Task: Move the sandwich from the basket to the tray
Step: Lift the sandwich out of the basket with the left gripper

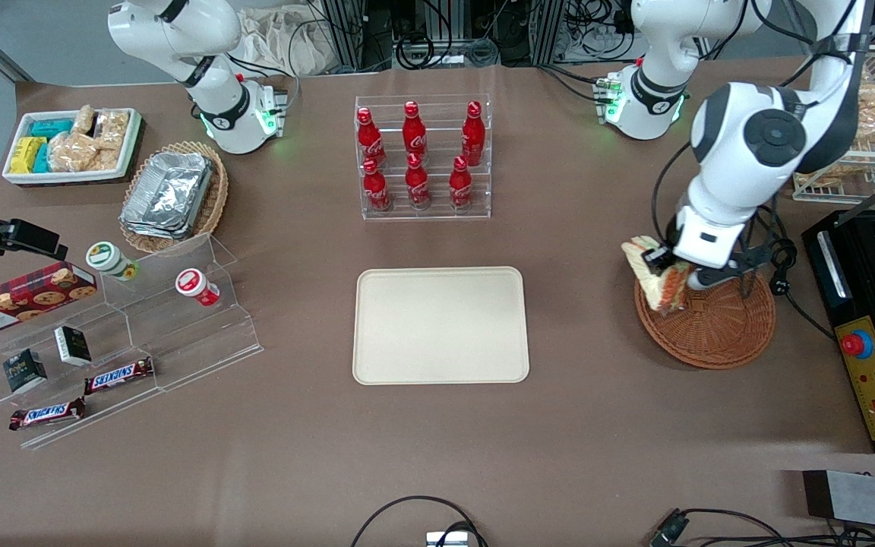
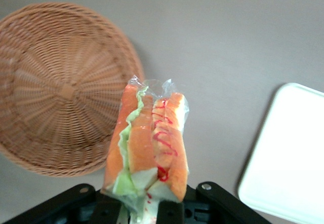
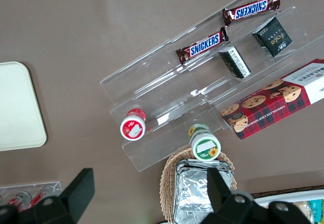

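The left arm bends down over the round basket (image 1: 711,327), its pincer (image 1: 669,270) clamped on the wrapped sandwich (image 1: 658,282). The sandwich hangs lifted above the basket's rim on the side toward the tray (image 1: 441,325), which lies apart on the brown surface (image 1: 437,448).

A brown matte table (image 1: 437,456) fills the scene under even light – cables (image 1: 422,45) and metal frame legs (image 1: 346,30) crowd its farthest edge

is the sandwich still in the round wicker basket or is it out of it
Out. The gripper holds the sandwich lifted above the basket's rim; the wrist view shows the basket bottom bare. The tray has nothing on it yet.
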Robot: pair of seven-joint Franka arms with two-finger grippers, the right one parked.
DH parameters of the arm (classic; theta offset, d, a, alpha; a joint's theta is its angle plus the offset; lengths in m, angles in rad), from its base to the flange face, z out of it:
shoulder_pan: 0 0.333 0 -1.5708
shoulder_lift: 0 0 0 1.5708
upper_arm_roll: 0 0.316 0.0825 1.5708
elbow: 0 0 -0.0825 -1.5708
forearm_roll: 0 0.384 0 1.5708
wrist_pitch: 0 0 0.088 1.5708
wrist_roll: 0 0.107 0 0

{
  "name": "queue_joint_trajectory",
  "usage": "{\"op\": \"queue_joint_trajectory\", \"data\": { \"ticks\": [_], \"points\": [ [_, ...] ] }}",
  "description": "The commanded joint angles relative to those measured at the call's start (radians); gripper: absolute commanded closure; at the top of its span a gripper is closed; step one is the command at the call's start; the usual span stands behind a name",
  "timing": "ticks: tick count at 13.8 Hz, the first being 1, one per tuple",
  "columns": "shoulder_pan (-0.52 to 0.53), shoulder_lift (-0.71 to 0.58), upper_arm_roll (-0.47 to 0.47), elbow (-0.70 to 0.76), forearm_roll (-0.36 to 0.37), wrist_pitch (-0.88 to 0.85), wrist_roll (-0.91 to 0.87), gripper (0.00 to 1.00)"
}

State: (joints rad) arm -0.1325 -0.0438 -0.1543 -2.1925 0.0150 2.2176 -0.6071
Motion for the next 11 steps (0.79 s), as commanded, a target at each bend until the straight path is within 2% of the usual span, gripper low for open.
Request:
{"op": "queue_joint_trajectory", "data": {
  "ticks": [1, 7, 9, 11],
  "points": [
    [0.001, 0.047, -0.069, 0.079, 0.017, -0.032, 0.035, 1.00],
    [0.001, 0.192, -0.221, 0.247, 0.037, -0.064, 0.081, 1.00],
    [0.001, 0.257, -0.261, 0.281, 0.097, -0.065, 0.053, 1.00],
    [-0.001, 0.312, -0.307, 0.289, 0.192, -0.064, -0.028, 1.00]
  ]
}}
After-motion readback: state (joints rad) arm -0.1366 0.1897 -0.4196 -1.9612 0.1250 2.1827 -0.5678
